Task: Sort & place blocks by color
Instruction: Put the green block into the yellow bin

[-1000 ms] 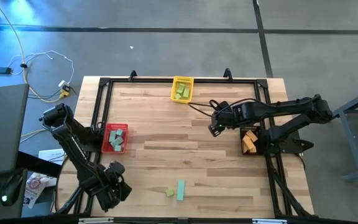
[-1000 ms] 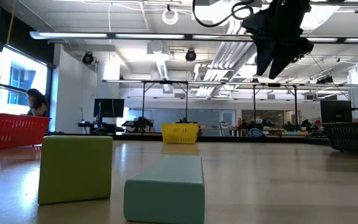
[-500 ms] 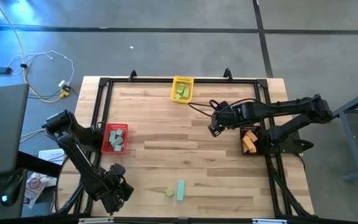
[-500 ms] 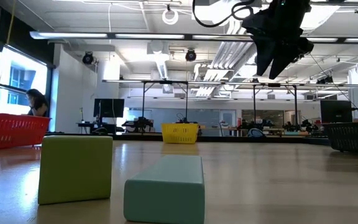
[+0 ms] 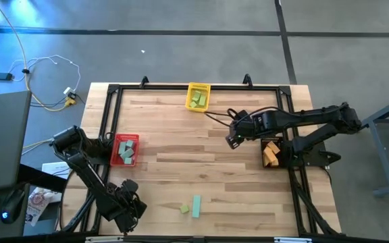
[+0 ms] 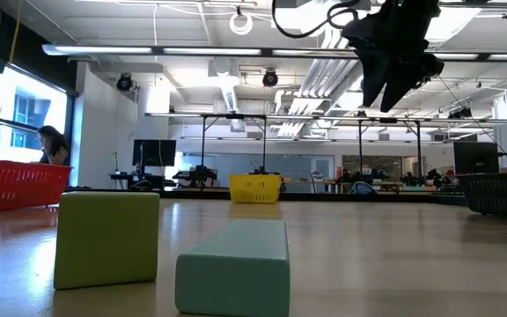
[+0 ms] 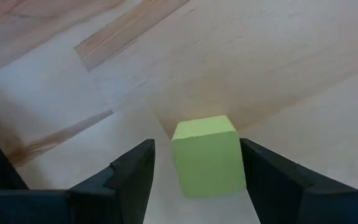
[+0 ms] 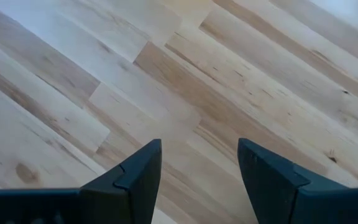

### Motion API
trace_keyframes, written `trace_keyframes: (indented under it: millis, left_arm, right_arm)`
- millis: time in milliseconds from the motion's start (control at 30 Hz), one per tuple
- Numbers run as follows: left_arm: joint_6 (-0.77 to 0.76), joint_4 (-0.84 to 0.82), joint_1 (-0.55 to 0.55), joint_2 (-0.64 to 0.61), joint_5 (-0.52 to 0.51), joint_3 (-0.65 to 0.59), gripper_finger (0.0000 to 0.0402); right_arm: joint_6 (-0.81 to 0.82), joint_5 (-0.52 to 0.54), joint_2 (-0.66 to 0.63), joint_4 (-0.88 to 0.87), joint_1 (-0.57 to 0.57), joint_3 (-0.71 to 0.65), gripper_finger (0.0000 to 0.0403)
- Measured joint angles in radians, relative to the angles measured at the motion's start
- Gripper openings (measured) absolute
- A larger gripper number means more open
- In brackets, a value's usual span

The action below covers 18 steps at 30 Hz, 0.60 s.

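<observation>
Most blocks are already sorted — green in the yellow bin [image 5: 197, 97], teal in the red bin [image 5: 125, 149], orange apparently in the black bin [image 5: 271, 152]. Two green cubes [image 5: 184, 209] and a teal bar [image 5: 196, 206] are left, well apart from the red bin. The left gripper [image 7: 194, 171] is spread around the cube farther from the bar, ungripped; the right gripper [image 8: 199, 165] is held open, empty.

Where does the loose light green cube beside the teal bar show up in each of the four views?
High: green cube near the table's front edge, just left of the teal bar.
Low: large at lower left, teal bar to its right.
Left wrist: not in it; another green cube is between the open left gripper fingers.
Right wrist: not in it.
Shared landmark: the teal bar.
</observation>
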Motion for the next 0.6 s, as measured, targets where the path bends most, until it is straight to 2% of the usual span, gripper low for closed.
trace_keyframes:
  millis: [167, 400, 600]
  left_arm:
    - [0.033, 0.000, 0.000, 0.015, -0.007, 0.000, 0.0185]
    - [0.093, 0.000, 0.000, 0.014, -0.062, 0.000, 0.0108]
    - [0.132, 0.007, 0.000, 0.014, -0.099, 0.000, 0.0103]
  right_arm:
    - [0.000, -0.003, 0.000, 0.008, 0.000, 0.000, 0.0197]
    - [0.000, 0.001, 0.000, 0.012, 0.000, 0.000, 0.0197]
    - [0.000, 0.001, 0.000, 0.014, 0.000, 0.000, 0.0197]
